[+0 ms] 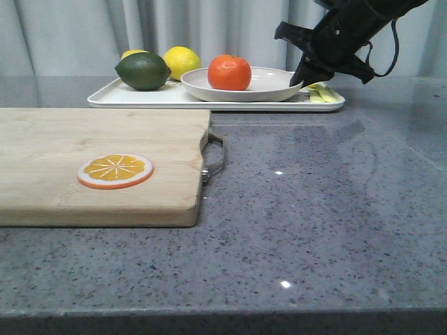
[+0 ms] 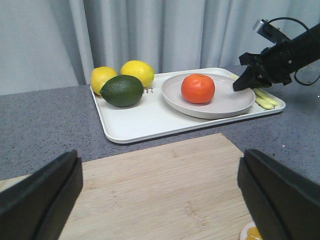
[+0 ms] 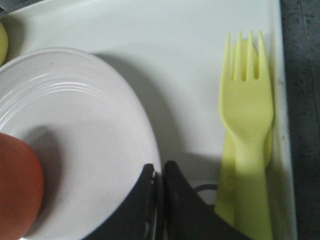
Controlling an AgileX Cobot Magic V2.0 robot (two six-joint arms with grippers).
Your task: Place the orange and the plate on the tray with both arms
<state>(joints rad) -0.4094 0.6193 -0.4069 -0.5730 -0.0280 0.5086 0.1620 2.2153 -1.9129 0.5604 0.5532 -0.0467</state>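
Note:
The orange [image 1: 229, 72] sits in the off-white plate [image 1: 269, 89], which rests on the white tray [image 1: 133, 98] at the back. My right gripper [image 1: 304, 79] is shut on the plate's right rim; in the right wrist view its fingers [image 3: 159, 172] pinch the rim of the plate [image 3: 90, 125], with the orange [image 3: 17, 185] at the edge. In the left wrist view the orange [image 2: 198, 88], plate [image 2: 235, 102] and tray [image 2: 145, 120] show ahead. My left gripper [image 2: 160, 200] is open and empty above the cutting board.
A wooden cutting board [image 1: 84, 150] with an orange slice disc [image 1: 115, 171] lies at front left. A green fruit [image 1: 143, 70] and lemons [image 1: 182, 61] sit on the tray's left part. A yellow fork [image 3: 247, 125] lies on the tray's right edge.

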